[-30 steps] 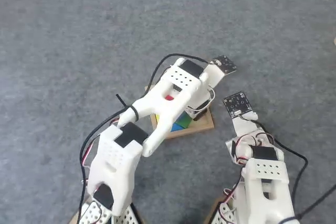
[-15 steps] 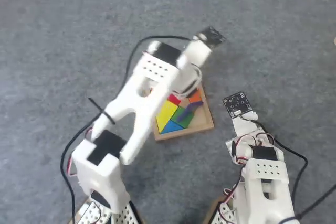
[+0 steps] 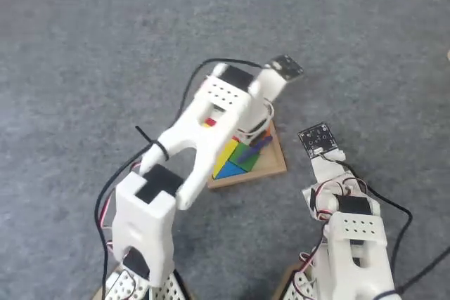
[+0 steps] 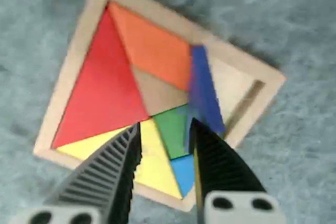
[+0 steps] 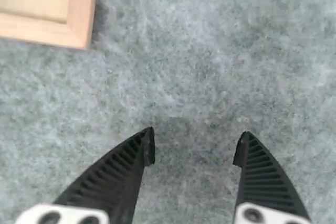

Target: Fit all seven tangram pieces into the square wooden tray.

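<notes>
— Where do we stand with the tray (image 4: 72, 72)?

— It lies on the grey mat (image 3: 365, 54), mostly filled: the red (image 4: 102, 87), orange (image 4: 155, 45), yellow (image 4: 152, 163), green (image 4: 170, 129) and light blue (image 4: 184, 174) pieces sit flat. The dark blue piece (image 4: 203, 93) looks tipped up on edge beside the bare wooden gap (image 4: 231, 85). We cannot tell whether the brownish patch in the middle is a piece or bare floor.

— And our left gripper (image 4: 164, 127)?

— It hangs over the tray with its jaws a narrow way apart and nothing between them; one finger is just beside the dark blue piece. Our right gripper (image 5: 194, 148) is spread wide over bare mat near a tray corner.

— So we are seating that dark blue piece?

— We judge so. Next we would need to nudge or press it down flat into the gap without lifting its neighbours.
</notes>
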You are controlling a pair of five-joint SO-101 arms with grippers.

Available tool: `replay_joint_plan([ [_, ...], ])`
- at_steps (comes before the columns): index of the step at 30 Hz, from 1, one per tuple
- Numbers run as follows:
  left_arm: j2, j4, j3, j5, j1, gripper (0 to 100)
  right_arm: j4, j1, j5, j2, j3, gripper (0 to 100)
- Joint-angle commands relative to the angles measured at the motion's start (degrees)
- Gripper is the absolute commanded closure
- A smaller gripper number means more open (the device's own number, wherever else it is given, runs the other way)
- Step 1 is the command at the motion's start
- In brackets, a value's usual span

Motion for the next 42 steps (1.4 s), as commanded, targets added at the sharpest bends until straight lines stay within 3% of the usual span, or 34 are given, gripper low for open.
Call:
replay_joint_plan([
  [1,-0.53,1.23,-2.15,1.23,3.25,85,-0.84,-0.13,-0.26,-1.54,-0.62,74.5],
  [13,-0.18,2.81,-0.48,1.14,3.52,85,-0.84,-0.13,-0.26,-1.54,-0.62,74.5],
  [25,-0.09,-1.05,3.12,1.58,6.59,85,-0.75,-0.13,-0.44,-1.54,-0.62,74.5],
  [30,-0.09,-2.9,4.88,1.41,6.68,85,-0.31,4.26,-2.64,-2.15,-1.93,74.5],
  [36,-0.09,-4.4,4.88,1.32,6.68,85,4.0,11.38,-7.38,-10.77,-2.2,74.5],
  [42,0.0,-5.1,5.05,1.23,6.59,85,10.59,11.56,-9.58,-26.51,1.05,74.5],
])
